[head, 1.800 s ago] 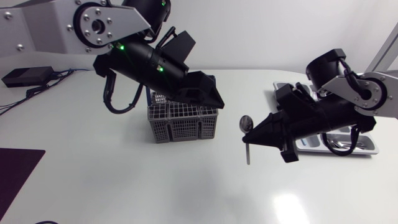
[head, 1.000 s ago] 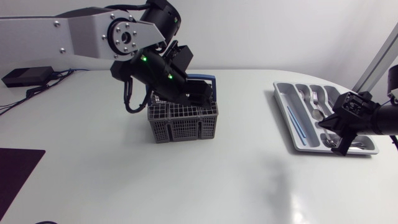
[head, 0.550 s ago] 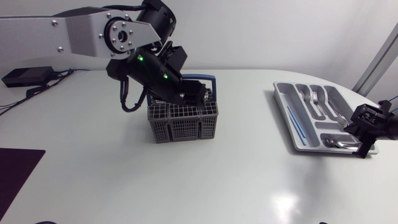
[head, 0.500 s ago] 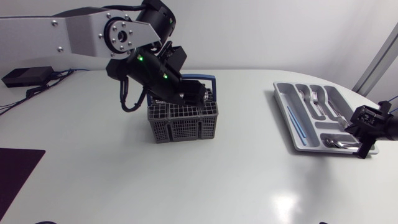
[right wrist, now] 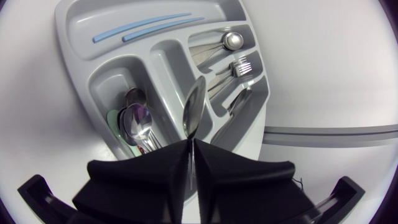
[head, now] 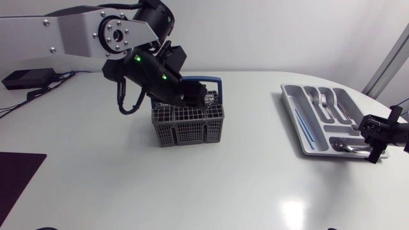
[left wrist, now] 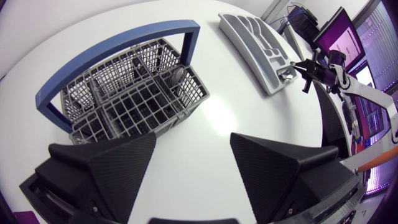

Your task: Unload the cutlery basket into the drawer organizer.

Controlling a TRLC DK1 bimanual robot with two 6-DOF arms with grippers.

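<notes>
While hovering left fingers (head: pixel 199 97) wide open and empty over the cutlery basket (head: pixel 188 124) for a pick, holding a spoon (right wrist: pixel 194 106) pinched in closed right fingers (right wrist: pixel 191 152) above the drawer organizer (right wrist: pixel 71 37), likely for release

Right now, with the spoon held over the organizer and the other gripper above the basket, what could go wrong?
1. The right gripper holds the spoon seemingly over a divider of the organizer, beside the compartment with the spoons; let go here, it might land across the wall or in the wrong slot.
2. The left gripper is open above the basket, near its blue handle; lowering it could knock the handle and shift the basket.
</notes>
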